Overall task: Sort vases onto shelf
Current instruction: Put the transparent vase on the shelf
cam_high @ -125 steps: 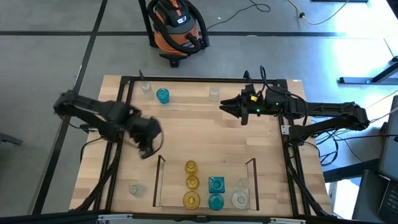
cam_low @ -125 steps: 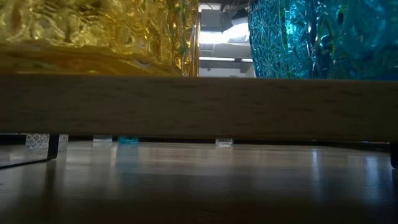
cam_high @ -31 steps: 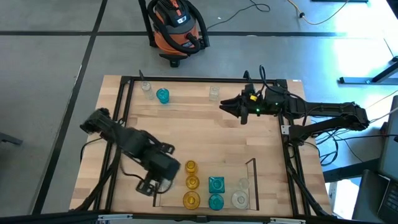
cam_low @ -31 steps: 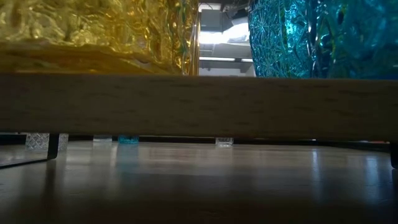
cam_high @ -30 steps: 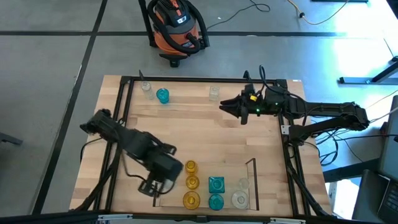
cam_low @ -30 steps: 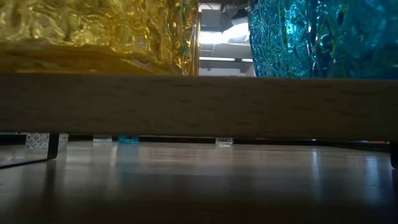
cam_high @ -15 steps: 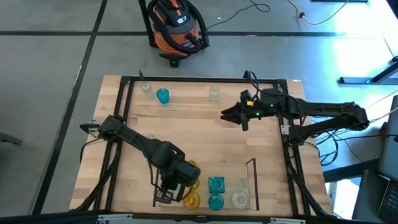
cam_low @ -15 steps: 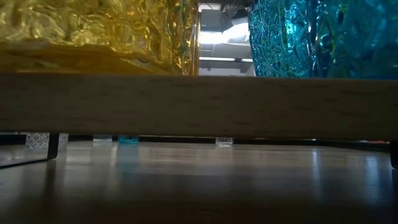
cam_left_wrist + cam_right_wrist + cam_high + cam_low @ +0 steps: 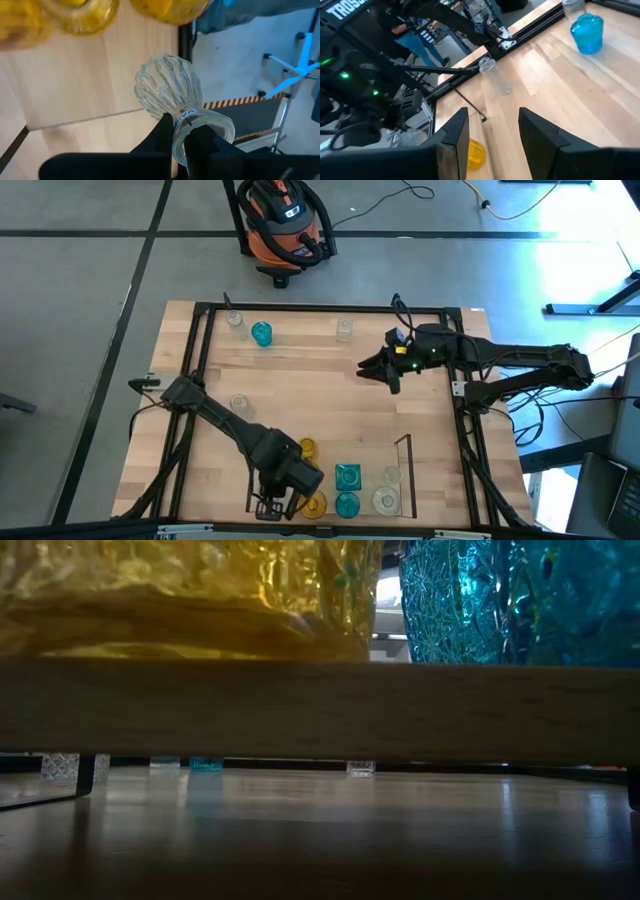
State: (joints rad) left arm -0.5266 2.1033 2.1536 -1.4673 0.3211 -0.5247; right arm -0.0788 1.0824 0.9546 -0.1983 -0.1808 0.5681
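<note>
My left gripper (image 9: pixel 272 502) reaches down into the shelf's (image 9: pixel 409 465) near left corner, shut on a clear ribbed vase (image 9: pixel 167 90). The high view hides that vase under the arm. On the shelf stand yellow vases (image 9: pixel 306 448), teal vases (image 9: pixel 347 476) and clear vases (image 9: pixel 386 500). Loose vases rest on their bases on the table: a clear one (image 9: pixel 238 402) at mid left, and two clear ones (image 9: pixel 235 322) (image 9: pixel 344 330) and a teal one (image 9: pixel 261 333) along the far edge. My right gripper (image 9: pixel 370 368) (image 9: pixel 490 140) hovers open at the far right. My left gripper pinches the clear vase's rim (image 9: pixel 179 131), one finger (image 9: pixel 200 145) in the mouth and one (image 9: pixel 162 132) outside. The fingers come steeply from above. The vase hangs below them, mouth up and tilted, over the shelf's wood; whether its base touches, I cannot tell.
A black frame (image 9: pixel 200 310) runs round the tabletop. The shelf's thin dark rail (image 9: pixel 185 40) passes close by the held vase. A big yellow vase (image 9: pixel 180 590) and a teal one (image 9: pixel 520 600) fill the low view. An orange vacuum (image 9: pixel 280 225) stands on the floor beyond.
My left gripper has picked up the clear vase from the table's near left and carried it to the right, over the shelf's left rail, sinking and rolling its wrist. In the low view the near yellow vase now reaches farther right. My right gripper has tipped a little downward.
</note>
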